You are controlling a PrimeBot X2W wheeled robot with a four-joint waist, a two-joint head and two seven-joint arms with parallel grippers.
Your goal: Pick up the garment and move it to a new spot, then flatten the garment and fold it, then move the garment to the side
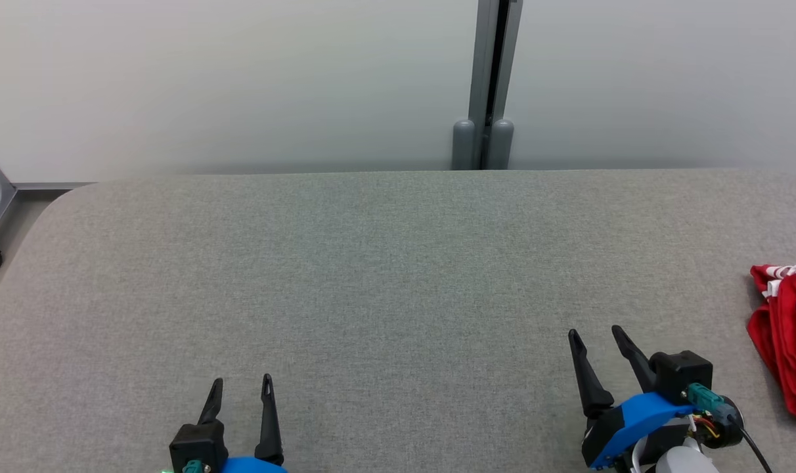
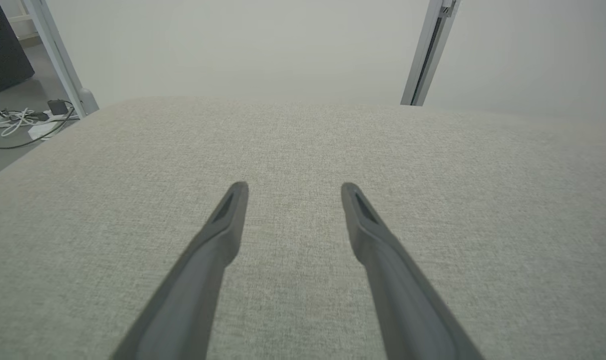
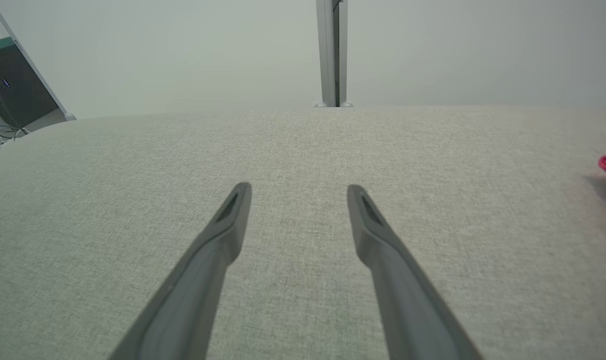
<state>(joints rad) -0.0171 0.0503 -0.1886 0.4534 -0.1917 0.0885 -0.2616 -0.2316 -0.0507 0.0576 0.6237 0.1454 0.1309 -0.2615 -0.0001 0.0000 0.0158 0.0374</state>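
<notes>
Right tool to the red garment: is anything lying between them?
No. In the head view, only bare grey fabric surface lies between the open right tool and the crumpled red garment.

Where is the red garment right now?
The garment lies bunched at the right edge of the head view, on the grey table, right of the right tool.

The left gripper (image 1: 243,380) and the right gripper (image 1: 595,331) each have two long black fingers (image 2: 218,240) that narrow to a point, with a small slot-shaped hollow near the tip. The fingers sit on a black block (image 1: 680,369) and a bright blue shell (image 1: 634,415). On the right one, a teal connector (image 1: 700,396) carries a black cable (image 1: 757,450), with thin red and yellow wires (image 1: 705,428) above a pale forearm (image 1: 684,461).
</notes>
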